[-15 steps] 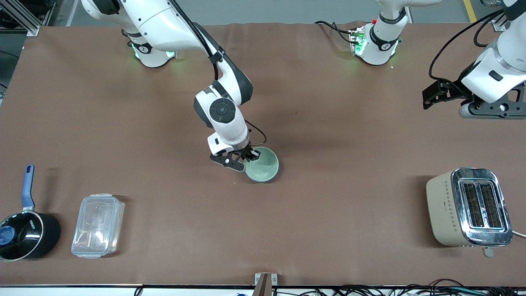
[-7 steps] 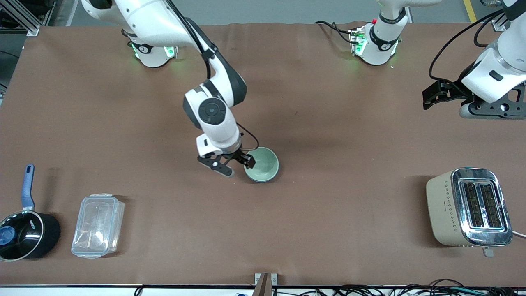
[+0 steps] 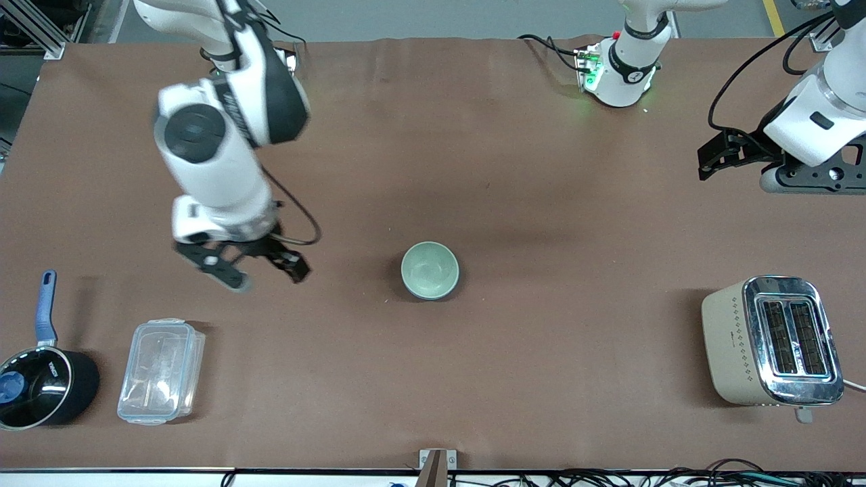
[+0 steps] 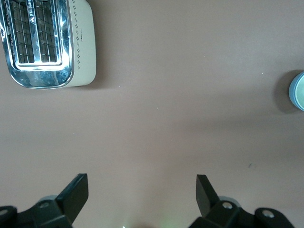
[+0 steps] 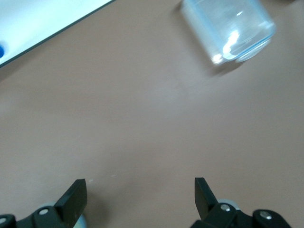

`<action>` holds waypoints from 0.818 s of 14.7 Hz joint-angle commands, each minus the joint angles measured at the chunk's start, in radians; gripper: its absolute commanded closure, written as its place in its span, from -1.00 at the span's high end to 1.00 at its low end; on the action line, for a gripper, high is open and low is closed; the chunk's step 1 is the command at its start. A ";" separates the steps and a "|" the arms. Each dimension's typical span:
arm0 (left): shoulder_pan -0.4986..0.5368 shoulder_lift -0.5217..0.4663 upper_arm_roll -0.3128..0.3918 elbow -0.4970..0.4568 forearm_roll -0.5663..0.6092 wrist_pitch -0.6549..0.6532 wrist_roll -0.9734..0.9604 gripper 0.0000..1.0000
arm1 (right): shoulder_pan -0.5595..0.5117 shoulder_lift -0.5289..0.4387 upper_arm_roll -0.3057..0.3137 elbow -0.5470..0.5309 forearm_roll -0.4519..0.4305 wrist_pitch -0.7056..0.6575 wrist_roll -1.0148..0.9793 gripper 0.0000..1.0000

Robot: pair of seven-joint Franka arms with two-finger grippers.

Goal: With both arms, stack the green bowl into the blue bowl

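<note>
Looking down from the front camera, I see the green bowl (image 3: 429,270) sitting upright near the middle of the brown counter (image 3: 514,169), with nothing touching it. Its rim shows a bluish edge in the left wrist view, so I cannot tell whether a second bowl sits under it.

My right pincer (image 3: 260,269) hangs in the air over bare counter, well apart from the green bowl, toward the right arm's end. Its fingers (image 5: 73,198) are spread wide and hold nothing. Under it, nearer to the front camera, lies a clear plastic container (image 3: 161,370), and beside that, at the counter's edge, a black saucepan (image 3: 42,385) with a blue handle.

My left pincer (image 4: 142,190) waits over the counter toward the left arm's end, its fingers also spread wide and empty. A beige toaster (image 3: 771,341) with a chrome top stands at that end, nearer to the front camera than the bowl, well apart from it.
</note>
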 commanded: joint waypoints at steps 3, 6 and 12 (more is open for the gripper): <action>0.001 -0.011 -0.006 0.003 0.017 0.004 0.018 1.00 | -0.127 -0.163 0.013 -0.009 -0.019 -0.147 -0.179 1.00; 0.000 -0.011 -0.008 0.011 0.017 0.004 0.016 1.00 | -0.262 -0.226 0.058 0.036 -0.017 -0.264 -0.322 1.00; -0.003 -0.011 -0.008 0.012 0.019 0.001 0.016 1.00 | -0.715 -0.281 0.316 0.119 0.004 -0.448 -0.704 1.00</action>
